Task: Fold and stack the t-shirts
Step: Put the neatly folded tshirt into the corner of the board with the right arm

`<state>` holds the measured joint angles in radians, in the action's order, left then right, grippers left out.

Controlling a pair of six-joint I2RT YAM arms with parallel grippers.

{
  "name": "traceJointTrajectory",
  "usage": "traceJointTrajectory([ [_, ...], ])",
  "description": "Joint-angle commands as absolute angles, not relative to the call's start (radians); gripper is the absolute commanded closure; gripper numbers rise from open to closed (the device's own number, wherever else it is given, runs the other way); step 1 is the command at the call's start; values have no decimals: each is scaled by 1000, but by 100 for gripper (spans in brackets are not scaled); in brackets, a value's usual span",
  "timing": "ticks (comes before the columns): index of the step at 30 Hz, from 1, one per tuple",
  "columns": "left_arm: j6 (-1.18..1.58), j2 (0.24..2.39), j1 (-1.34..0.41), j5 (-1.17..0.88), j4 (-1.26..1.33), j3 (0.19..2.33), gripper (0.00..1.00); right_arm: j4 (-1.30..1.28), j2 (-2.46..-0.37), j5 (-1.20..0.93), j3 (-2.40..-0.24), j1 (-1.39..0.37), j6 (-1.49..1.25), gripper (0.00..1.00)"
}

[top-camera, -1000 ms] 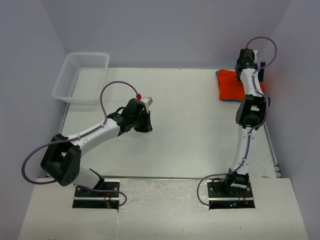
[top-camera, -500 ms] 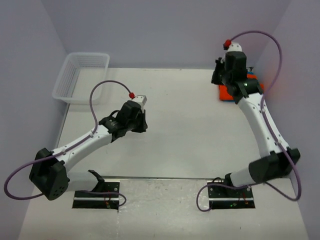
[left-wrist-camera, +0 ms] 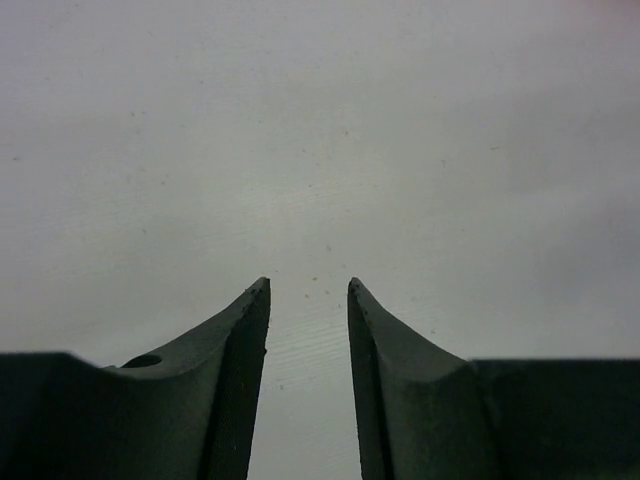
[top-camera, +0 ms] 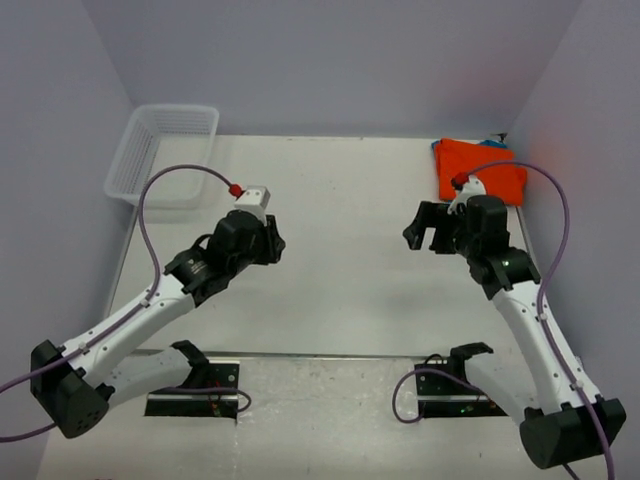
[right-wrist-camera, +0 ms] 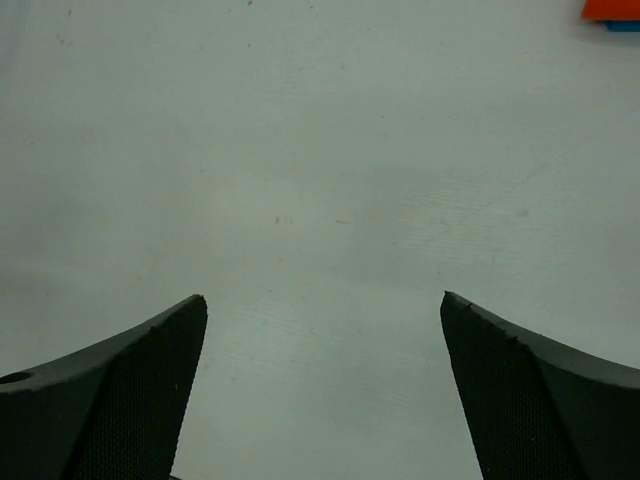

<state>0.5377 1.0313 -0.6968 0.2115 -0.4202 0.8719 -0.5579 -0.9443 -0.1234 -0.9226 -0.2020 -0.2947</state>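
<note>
**T-shirts piled at the table's far right corner, both grippers bare**

The table [top-camera: 350, 290] carries everything here. The left arm [top-camera: 150, 300] reaches from its near left edge toward the middle. The right arm [top-camera: 530, 310] rises from the near right edge, its wrist over the right half. One white mesh basket [top-camera: 178, 108] sits at the table's far left corner.

The t-shirts [top-camera: 480, 180] lie at the far right corner, one on the other. The orange-red shirt [top-camera: 470, 175] is on top, folded flat. The teal-blue shirt [right-wrist-camera: 625, 25] shows only as a sliver under its edge. The pile's longer side seems to run across the table, though the difference is slight.

The right gripper [top-camera: 425, 232] is much the nearer. Its fingers point toward the table's middle, so the pile lies behind and to their right, just catching the corner of the wrist view. Its jaws are spread wide over bare table. The left gripper [left-wrist-camera: 307, 290] is well apart from the pile, its jaws parted by a narrow gap with nothing between them.

Count: two arms, two grippers, one basket, two shirts. Judged from this, the folding and stacking look finished.
</note>
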Motion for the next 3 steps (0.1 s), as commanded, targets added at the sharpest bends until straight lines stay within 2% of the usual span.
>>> traceJointTrajectory([
  [1, 522, 1005, -703, 302, -436, 857, 61, -488, -856, -110, -899, -206, -311, 1],
  [3, 515, 1002, -703, 331, -443, 857, 58, -508, -842, -104, -908, -206, -333, 1],
])
